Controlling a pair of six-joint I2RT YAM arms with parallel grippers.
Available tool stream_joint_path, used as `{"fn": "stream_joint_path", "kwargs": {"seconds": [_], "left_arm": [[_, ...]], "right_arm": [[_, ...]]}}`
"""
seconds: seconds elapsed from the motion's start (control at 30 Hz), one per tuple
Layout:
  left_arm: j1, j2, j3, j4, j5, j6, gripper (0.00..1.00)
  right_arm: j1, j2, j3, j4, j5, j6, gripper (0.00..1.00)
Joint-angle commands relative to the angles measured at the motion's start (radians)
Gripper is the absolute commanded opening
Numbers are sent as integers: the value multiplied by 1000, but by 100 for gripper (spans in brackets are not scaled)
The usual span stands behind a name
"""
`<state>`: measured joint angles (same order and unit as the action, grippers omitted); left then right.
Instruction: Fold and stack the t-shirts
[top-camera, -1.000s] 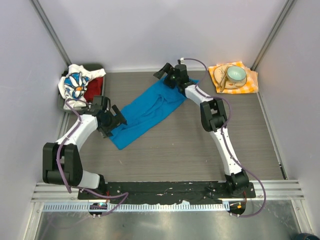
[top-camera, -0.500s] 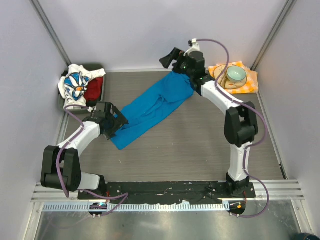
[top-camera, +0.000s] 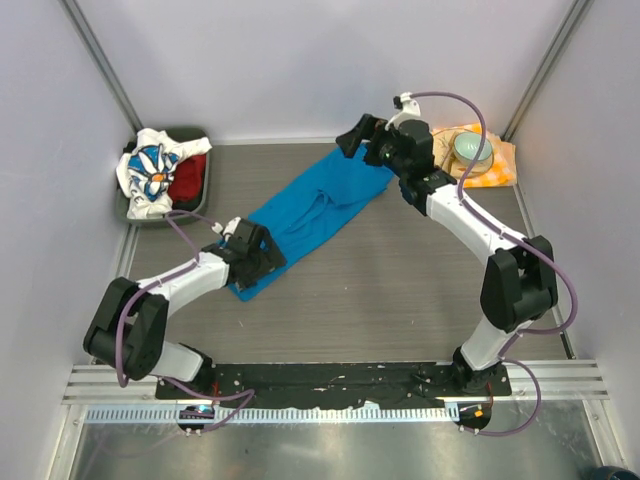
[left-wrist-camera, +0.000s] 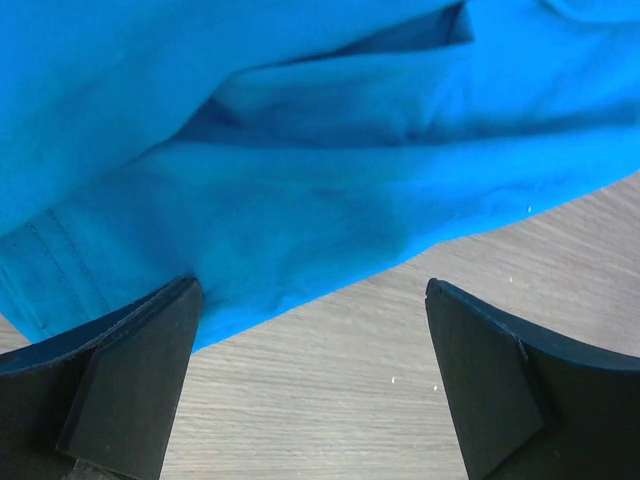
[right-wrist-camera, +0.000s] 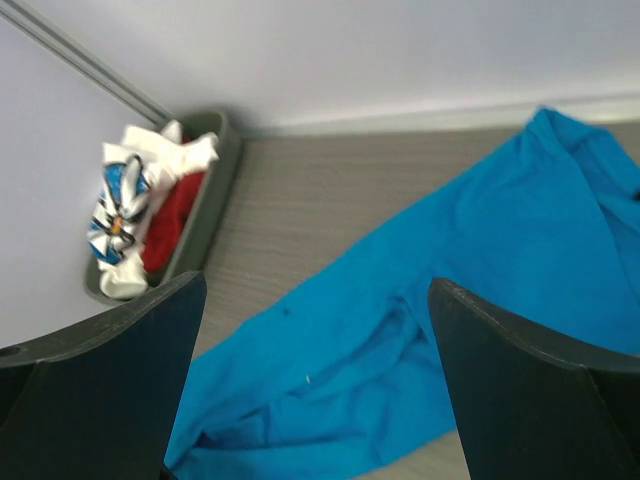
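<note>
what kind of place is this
Probably a robot test cell: left arm and right arm bolted to a black base plate, plain walls boxing in the table, a blue t-shirt laid out.

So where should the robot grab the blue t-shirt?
Best guess: take the blue t-shirt at its near-left end, by the stitched hem. It lies flat in a long slanted strip, so that thin edge is free on the table. Come from above with the open left tool, which hangs just over it.
</note>
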<state>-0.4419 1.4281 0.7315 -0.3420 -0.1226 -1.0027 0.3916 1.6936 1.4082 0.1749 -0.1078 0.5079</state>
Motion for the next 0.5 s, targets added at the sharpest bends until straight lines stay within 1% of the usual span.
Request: {"fn": "stream_joint_path", "kwargs": {"seconds": [0.0, 0.17, 0.23, 0.27, 0.3, 0.33, 0.37, 0.4, 0.47], "left_arm": [[-111, -30, -84, 9, -66, -89, 100], [-234, -69, -152, 9, -109, -168, 100], [-314, -86, -170, 12, -124, -214, 100], [-345, -89, -170, 11, -146, -232, 100], [-410, -87, -164, 11, -156, -269, 100], [-447, -84, -156, 11, -167, -284, 100], [-480, -62, -147, 5, -187, -295, 100], [-544, -48, -121, 1, -195, -312, 100], [-607, 6, -95, 11, -213, -352, 100]], "right_arm": [[6, -138, -75, -32, 46, -29, 100], [6, -236, -146, -72, 60, -31, 100], [6, -287, -166, -86, 63, -22, 100], [6, -301, -178, -94, 68, -22, 100], [6, -314, -179, -116, 69, -20, 100], [6, -339, -183, -130, 71, -17, 100], [4, -350, -184, -141, 72, -16, 100], [6, -365, -184, -168, 74, -16, 100], [4, -411, -190, -202, 79, -22, 100]]}}
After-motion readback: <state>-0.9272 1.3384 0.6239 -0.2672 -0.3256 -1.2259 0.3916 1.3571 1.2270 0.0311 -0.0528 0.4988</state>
